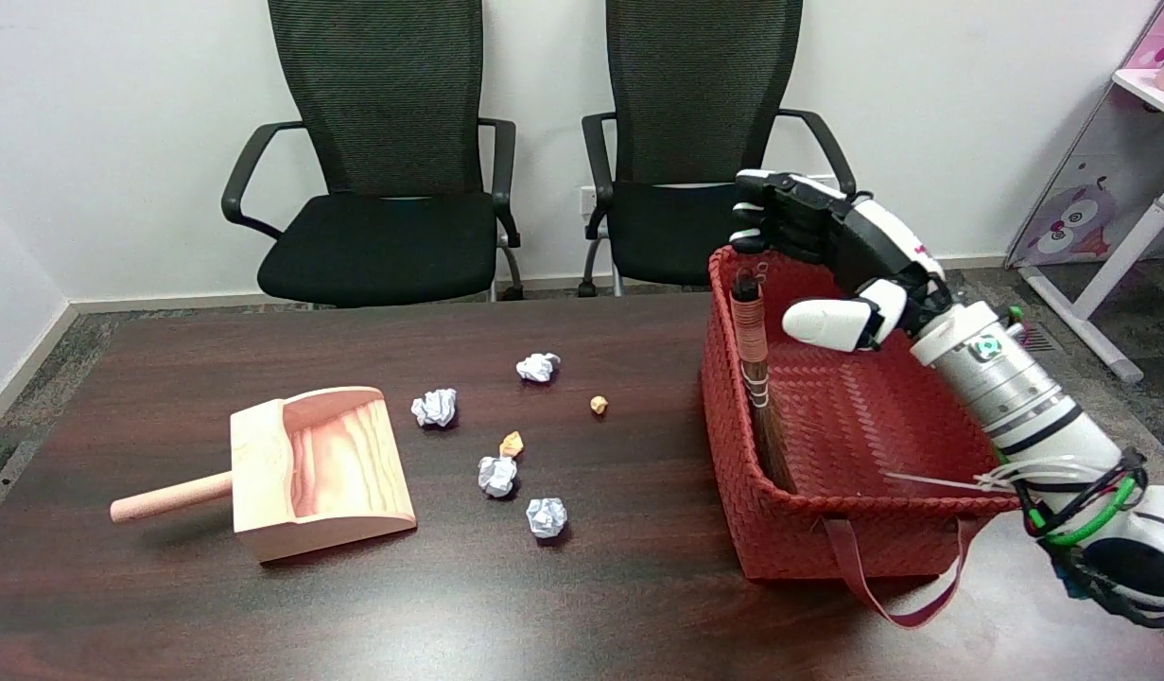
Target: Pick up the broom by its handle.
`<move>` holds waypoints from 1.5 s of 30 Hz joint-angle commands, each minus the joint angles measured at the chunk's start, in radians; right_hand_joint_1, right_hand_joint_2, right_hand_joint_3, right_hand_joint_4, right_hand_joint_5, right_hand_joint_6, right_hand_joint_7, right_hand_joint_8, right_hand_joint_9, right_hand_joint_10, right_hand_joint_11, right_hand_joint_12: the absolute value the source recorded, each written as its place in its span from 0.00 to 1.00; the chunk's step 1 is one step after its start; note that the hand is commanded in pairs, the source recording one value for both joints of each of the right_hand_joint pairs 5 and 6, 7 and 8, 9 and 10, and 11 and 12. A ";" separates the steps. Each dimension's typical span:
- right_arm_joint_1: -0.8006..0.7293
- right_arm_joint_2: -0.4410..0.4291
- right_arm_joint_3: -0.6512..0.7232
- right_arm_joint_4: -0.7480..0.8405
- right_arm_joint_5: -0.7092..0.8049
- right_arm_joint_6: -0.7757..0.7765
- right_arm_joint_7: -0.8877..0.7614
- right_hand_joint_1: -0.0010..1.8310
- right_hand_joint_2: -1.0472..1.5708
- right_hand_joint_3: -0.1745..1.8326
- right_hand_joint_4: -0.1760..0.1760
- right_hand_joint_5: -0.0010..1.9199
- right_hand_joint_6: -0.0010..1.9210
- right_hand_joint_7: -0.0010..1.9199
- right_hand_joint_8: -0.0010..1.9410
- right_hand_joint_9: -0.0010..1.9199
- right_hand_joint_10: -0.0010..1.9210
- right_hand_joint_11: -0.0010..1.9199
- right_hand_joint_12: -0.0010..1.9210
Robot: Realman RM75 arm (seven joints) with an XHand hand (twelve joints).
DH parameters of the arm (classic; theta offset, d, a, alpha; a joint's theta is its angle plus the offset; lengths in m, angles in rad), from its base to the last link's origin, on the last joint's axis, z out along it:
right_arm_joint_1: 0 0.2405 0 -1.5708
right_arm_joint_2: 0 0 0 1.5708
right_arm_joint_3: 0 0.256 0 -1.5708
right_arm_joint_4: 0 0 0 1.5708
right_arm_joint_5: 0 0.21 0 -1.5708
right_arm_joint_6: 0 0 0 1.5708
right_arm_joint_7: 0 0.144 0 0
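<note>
Item: broom [757,378], right-centre of the frame. I find it leaning inside the red woven basket [856,530], against the basket's left wall. Its long axis runs from the handle tip near the basket's upper left rim down to the bristles on the basket floor toward the lower frame.

Appearance: short and slim; the handle is reddish-brown with dark cap and pale wrapped bands, widening into brownish bristles below. Only the upper handle stands clear of the rim.

Item: right hand [827,255], upper right of centre, above the basket's far rim. I read it as empty, fingers extended and apart from the thumb, holding nothing. The handle tip lies directly below the fingertips, near but apart.

Judgement: my coming move turns on shifting left and down to bracket that upper handle.

Also on the table [638,586]: wooden dustpan [321,468], crumpled paper balls [496,473].
</note>
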 commanded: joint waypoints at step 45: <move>0.100 -0.194 -0.033 0.082 -0.132 0.242 0.223 0.49 0.40 0.45 0.07 0.23 0.23 0.23 0.22 0.30 0.30 0.43 0.43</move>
